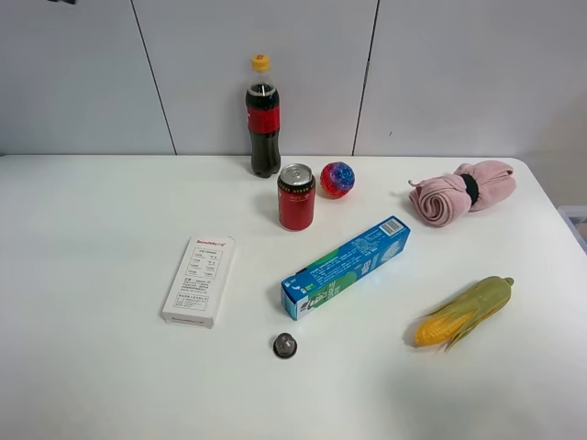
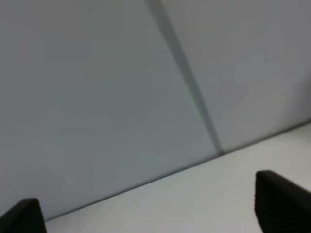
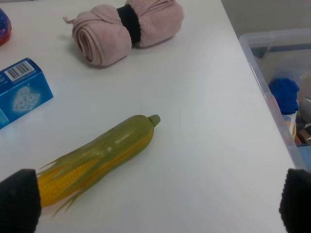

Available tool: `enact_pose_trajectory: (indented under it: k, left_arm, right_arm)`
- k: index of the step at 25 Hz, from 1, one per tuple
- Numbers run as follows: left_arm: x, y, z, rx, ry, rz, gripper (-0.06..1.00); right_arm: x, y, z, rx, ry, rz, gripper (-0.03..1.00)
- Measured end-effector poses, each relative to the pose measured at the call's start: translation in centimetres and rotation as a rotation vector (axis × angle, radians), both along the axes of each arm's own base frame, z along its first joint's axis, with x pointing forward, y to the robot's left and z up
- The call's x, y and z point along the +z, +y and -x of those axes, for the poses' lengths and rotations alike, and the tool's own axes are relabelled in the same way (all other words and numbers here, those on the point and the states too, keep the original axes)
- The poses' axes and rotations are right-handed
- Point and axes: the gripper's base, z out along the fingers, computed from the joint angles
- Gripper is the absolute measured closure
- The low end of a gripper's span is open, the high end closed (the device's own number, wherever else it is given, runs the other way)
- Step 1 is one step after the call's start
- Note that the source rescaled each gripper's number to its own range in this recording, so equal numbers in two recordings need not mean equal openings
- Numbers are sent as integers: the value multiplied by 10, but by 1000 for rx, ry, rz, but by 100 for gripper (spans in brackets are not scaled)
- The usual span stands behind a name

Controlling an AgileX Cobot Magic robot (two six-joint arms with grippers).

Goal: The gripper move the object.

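Observation:
The long blue and green carton [image 1: 347, 266] lies flat and slanted in the middle of the white table [image 1: 92, 367]; its barcoded end shows in the right wrist view [image 3: 22, 90]. Only a dark bit of my left arm shows, at the top left edge of the exterior high view. My right gripper [image 3: 156, 201] is open and empty, its black fingertips [image 3: 17, 201] wide apart above the table near a corn cob [image 3: 97, 162], right of the carton. My left gripper [image 2: 150, 213] is open and empty, its fingertips [image 2: 282, 201] facing the grey wall at the table's back edge, far from the carton.
A cola bottle [image 1: 263, 117], a red can [image 1: 296, 197] and a coloured ball [image 1: 337, 180] stand behind the carton. A rolled pink towel [image 1: 459, 192] is back right, the corn cob [image 1: 463, 312] front right. A flat white box [image 1: 199, 280] and a small metal cap [image 1: 285, 345] lie left. A clear bin [image 3: 282, 92] stands off the right edge.

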Motion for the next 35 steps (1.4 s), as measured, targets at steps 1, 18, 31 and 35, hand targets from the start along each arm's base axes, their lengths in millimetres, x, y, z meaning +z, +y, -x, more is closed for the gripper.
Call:
enact_pose_trajectory:
  k: [1, 18, 31, 35]
  left_arm:
    - [2, 12, 2, 31, -4, -1, 19]
    - [-25, 77, 85, 235, -1, 67, 19]
    - [-34, 7, 250, 36, -140, 220, 19]
    - [-50, 2, 290, 11, -157, 241, 19]
  right_arm:
    - [0, 0, 0, 0, 0, 0, -3]
    - [0, 0, 0, 0, 0, 0, -3]
    - [0, 0, 0, 0, 0, 0, -3]
    - [0, 0, 0, 0, 0, 0, -3]
